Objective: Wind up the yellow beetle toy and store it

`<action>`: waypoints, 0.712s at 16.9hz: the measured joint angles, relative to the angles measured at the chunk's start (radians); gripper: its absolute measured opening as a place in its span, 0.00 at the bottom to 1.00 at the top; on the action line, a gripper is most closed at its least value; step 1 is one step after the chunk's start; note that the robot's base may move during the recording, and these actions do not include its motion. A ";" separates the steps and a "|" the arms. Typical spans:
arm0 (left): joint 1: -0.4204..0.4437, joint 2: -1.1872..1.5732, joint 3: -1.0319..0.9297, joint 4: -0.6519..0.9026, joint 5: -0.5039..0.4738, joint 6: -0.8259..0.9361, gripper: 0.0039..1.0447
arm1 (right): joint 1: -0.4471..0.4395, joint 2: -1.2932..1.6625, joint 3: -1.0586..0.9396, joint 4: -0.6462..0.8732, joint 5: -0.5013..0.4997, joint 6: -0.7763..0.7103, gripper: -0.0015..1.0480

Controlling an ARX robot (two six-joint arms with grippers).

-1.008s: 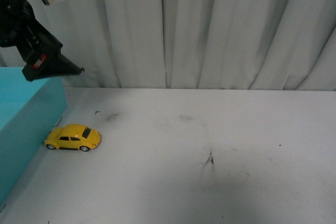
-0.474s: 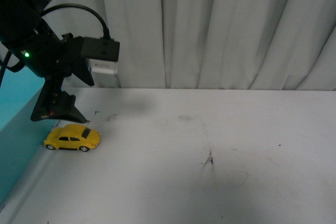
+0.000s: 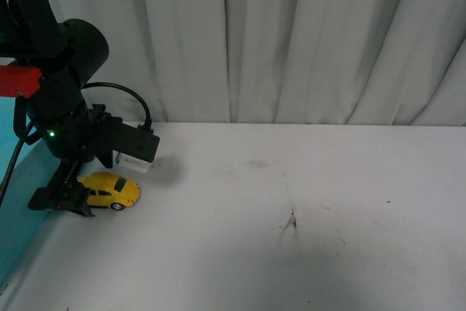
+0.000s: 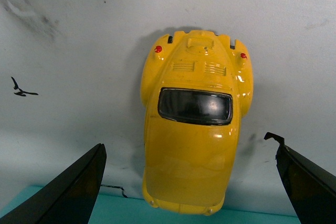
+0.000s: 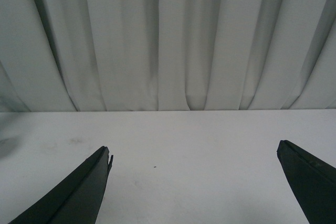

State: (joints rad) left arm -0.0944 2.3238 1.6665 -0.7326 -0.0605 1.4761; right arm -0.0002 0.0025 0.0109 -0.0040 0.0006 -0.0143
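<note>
- We find the yellow beetle toy [image 3: 113, 189] standing on its wheels on the white table [image 3: 328, 180], at the table's far left, just beside the teal box [image 3: 18, 216] that bounds that side
- The left gripper [image 4: 186, 142] sits low at table level around the toy with its jaws wide apart. Its fingers [image 4: 68, 192] lie one on either flank, bare table shows between each and the yellow body, and nothing is gripped
- In the left wrist view the toy's end with the two red lights and the vent slats points away from the box. Its other end reaches the teal edge, and we cannot tell whether it touches
- Room on the box side is tight. Toward the robot's right the table runs broad and open back to the white curtain [image 3: 306, 41], bearing a few dark scuffs [image 3: 293, 221]
- From the front the black left arm [image 3: 65, 107] covers the toy's box-side end and much of the box. The gripper's fingers show apart there, one behind the toy and one in front, so its spread can be read from that view, and the wrist view shows it too
- The box is cut off by the frame's left edge, and we cannot make out its opening
- The right gripper [image 5: 194, 150] does not show in the front view. Its own wrist camera shows its jaws wide, holding nothing, above the table with the curtain behind
</note>
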 joint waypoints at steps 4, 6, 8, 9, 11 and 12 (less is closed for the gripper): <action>-0.013 0.019 0.000 0.008 -0.024 -0.121 0.67 | 0.000 0.000 0.000 0.000 0.000 0.000 0.94; -0.016 0.025 0.000 0.019 -0.042 -0.190 0.54 | 0.000 0.000 0.000 0.000 0.000 0.000 0.94; -0.016 0.025 0.005 0.010 -0.047 -0.245 0.41 | 0.000 0.000 0.000 0.000 0.000 0.000 0.94; -0.016 0.025 0.006 0.008 -0.047 -0.248 0.40 | 0.000 0.000 0.000 0.000 0.000 0.000 0.94; -0.016 0.025 0.006 0.001 -0.048 -0.266 0.39 | 0.000 0.000 0.000 0.000 0.000 0.000 0.94; -0.016 0.025 0.006 0.000 -0.048 -0.268 0.39 | 0.000 0.000 0.000 0.000 0.000 0.000 0.94</action>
State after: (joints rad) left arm -0.1104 2.3486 1.6722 -0.7322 -0.1081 1.2083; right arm -0.0002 0.0025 0.0109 -0.0040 0.0006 -0.0143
